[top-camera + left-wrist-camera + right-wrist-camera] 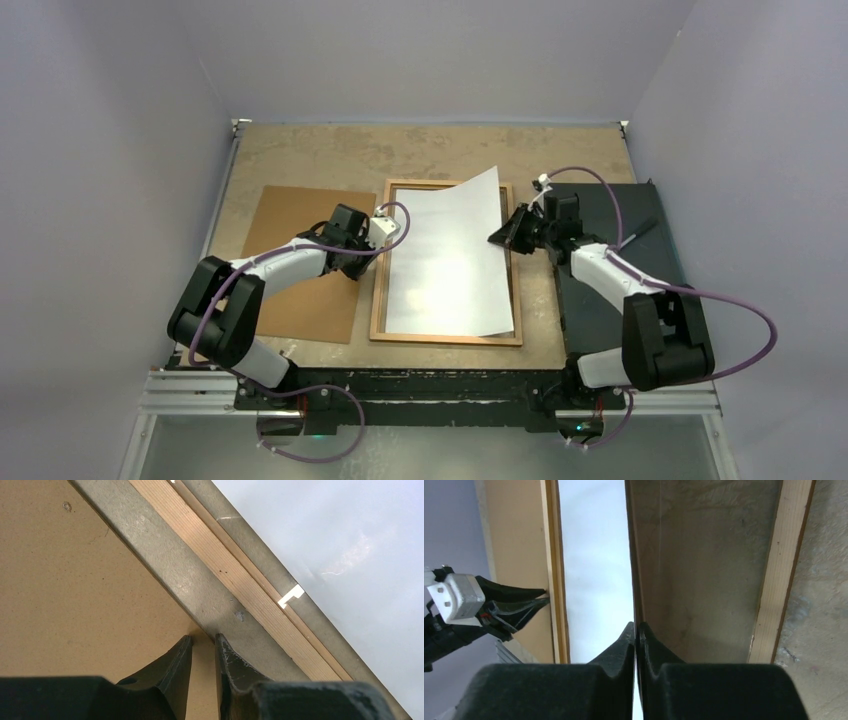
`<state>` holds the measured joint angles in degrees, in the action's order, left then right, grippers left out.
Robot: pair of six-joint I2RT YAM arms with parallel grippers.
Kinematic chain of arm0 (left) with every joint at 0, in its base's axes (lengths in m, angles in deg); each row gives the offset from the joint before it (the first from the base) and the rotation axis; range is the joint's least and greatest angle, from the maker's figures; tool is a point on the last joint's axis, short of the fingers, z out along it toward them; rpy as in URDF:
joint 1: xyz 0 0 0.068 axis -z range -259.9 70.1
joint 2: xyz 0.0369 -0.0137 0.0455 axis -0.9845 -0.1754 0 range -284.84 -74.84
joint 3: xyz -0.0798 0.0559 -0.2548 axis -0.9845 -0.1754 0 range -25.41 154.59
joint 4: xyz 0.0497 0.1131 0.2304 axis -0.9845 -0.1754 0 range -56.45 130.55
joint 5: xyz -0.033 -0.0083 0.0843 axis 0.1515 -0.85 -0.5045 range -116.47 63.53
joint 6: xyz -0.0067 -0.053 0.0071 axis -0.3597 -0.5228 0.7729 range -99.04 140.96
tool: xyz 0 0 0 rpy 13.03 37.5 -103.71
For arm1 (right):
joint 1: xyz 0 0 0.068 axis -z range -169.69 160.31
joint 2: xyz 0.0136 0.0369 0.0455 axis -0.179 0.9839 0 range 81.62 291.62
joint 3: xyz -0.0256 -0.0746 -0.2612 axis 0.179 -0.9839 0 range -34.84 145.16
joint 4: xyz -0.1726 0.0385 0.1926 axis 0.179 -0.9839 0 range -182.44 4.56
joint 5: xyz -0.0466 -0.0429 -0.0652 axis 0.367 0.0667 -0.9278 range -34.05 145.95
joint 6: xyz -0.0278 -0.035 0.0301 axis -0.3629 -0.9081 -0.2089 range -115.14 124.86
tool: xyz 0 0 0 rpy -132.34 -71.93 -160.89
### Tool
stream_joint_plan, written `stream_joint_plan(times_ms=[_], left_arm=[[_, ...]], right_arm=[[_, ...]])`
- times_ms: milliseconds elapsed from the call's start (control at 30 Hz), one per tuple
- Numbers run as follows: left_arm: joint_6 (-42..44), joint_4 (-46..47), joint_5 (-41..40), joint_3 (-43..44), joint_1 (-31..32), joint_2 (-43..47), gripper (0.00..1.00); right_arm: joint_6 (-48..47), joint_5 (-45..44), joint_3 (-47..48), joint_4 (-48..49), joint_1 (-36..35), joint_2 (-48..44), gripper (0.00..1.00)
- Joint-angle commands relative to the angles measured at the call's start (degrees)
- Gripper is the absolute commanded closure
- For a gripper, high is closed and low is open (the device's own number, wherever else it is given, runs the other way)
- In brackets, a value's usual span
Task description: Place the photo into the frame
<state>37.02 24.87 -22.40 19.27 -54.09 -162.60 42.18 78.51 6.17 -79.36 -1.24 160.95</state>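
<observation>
Photo (450, 255), white back up, over frame (445, 339), 1 o'clock corner raised, 9 o'clock edge down by rail, R gripper (636, 626) pinched shut on its 3 o'clock edge, L gripper (203, 641) slightly apart, empty, tips at brown board (300, 260) edge.

Mostly browns plus one big white sheet here

The photo (450, 260) is showing its plain white back, the frame (378, 290) is orange-brown with pale wood grain, the backing board (300, 215) is flat brown, and the slab (655, 255) is black. The tabletop (400, 150) is blotchy beige, with purple cables (773, 333) on white-and-black arms (290, 262).
</observation>
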Motion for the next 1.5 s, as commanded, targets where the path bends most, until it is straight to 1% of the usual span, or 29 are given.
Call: stream_joint_plan(times_ms=[0, 100, 267, 367, 467, 533, 667, 767, 833, 1033, 1133, 1300, 1467], left_arm=[[0.0, 0.7, 0.3, -0.2, 0.2, 0.0, 0.8], [-0.1, 0.7, 0.1, -0.3, 0.3, -0.1, 0.81], [-0.7, 0.6, -0.1, -0.2, 0.1, 0.2, 0.85], [-1.4, 0.2, 0.2, 0.2, -0.4, 0.6, 0.87], [-2.3, -0.4, 2.8, 1.0, -2.5, 1.2, 0.87], [-2.7, -1.0, 5.2, 1.9, -6.0, 1.3, 0.88], [-3.0, -1.6, 8.3, 3.9, -12.0, 1.1, 0.9], [-2.5, -1.4, 7.6, 3.6, -12.9, 1.4, 0.91], [-2.7, -1.4, 7.7, 3.6, -13.0, 1.3, 0.91], [-4.0, -1.3, 8.7, 4.0, -13.1, 1.2, 0.91], [-4.3, -1.4, 9.0, 4.1, -13.1, 1.3, 0.92], [-4.0, -1.6, 8.9, 3.7, -13.1, 1.7, 0.92], [-3.9, -1.6, 9.0, 3.3, -13.1, 1.5, 0.92]], right_arm=[[-1.3, 2.0, 3.3, -0.1, -0.1, -3.1, 1.0], [0.3, 3.3, 6.0, 0.8, -0.1, -4.4, 1.0], [5.0, 9.8, 9.3, 3.6, -0.1, -7.9, 1.0], [8.3, 13.7, 10.6, 7.1, -0.1, -10.2, 1.0], [11.0, 16.5, 11.2, 9.4, -0.2, -11.5, 1.0], [12.8, 17.6, 10.5, 11.1, -0.2, -11.9, 1.0], [18.4, 18.7, 5.9, 18.0, -0.2, -11.4, 1.0], [25.6, 20.4, 1.1, 29.1, -0.4, -8.6, 1.0], [27.1, 20.0, 1.8, 32.0, -1.5, -7.1, 1.0], [22.0, 17.0, 12.7, 24.3, -8.2, -4.2, 1.0], [20.5, 16.6, 15.3, 22.7, -9.7, -4.1, 1.0], [18.1, 14.7, 11.4, 20.0, -9.4, -6.0, 1.0], [17.4, 11.6, 4.6, 22.3, -7.3, -3.5, 1.0]])
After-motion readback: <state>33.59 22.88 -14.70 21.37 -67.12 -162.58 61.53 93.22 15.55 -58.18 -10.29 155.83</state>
